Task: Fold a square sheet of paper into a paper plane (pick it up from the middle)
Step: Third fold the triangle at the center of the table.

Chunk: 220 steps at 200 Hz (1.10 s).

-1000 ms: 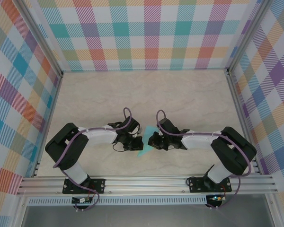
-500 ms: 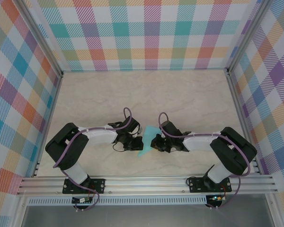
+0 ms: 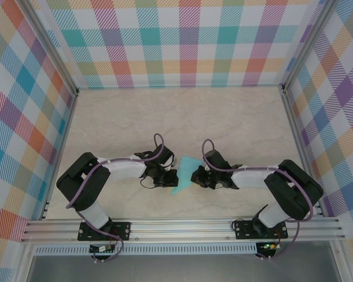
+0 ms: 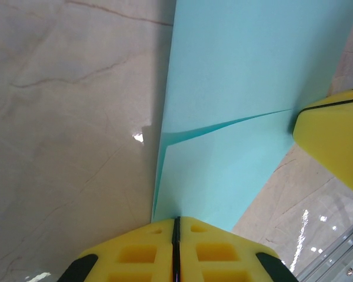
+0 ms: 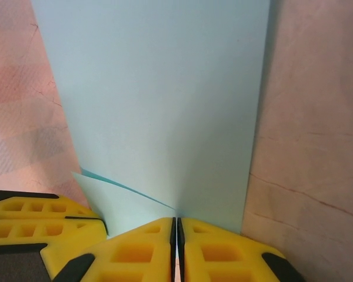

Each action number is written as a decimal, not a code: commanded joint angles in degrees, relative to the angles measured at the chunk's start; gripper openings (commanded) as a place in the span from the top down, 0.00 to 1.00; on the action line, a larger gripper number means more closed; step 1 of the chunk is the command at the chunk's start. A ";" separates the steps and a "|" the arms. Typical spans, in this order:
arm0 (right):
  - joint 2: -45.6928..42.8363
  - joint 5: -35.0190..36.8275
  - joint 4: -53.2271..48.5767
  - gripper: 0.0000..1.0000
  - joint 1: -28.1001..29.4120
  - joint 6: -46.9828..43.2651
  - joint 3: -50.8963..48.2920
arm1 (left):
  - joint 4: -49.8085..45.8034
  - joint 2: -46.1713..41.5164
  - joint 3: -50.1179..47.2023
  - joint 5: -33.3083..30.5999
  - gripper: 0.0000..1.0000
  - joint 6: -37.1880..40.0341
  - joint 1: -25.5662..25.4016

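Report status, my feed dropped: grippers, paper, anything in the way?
Left gripper shut on the paper sheet. Right gripper likewise. Sheet creased, lying on the table under both. Nothing in the way.

Each arm is built of white links and black joint housings: the left arm point(image 3: 120, 169) at lower left, the right arm point(image 3: 253, 174) at lower right. A purple cable point(image 3: 159, 136) is routed along each arm. Yellow fingers point(image 4: 135, 254) with rectangular moulded recesses are fitted.

Bright even light, soft shadow beside the paper point(image 4: 241, 70), small glints on the table point(image 4: 59, 117).
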 commanded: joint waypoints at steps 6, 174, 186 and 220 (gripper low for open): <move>-3.60 1.01 -5.37 0.87 -0.62 -1.61 0.97 | -4.27 3.64 -1.71 -4.72 0.91 1.22 0.01; -3.88 -5.59 -5.90 0.83 -1.15 -4.61 5.42 | -3.91 2.89 -2.13 -4.38 0.91 1.00 0.00; -1.42 -6.75 -3.79 0.83 -0.69 -4.10 5.63 | -3.91 2.84 -2.01 -4.42 0.91 0.91 0.04; 4.72 -4.25 -4.55 0.85 -0.65 -3.54 5.29 | -4.16 2.04 -1.41 -4.33 0.90 0.68 0.00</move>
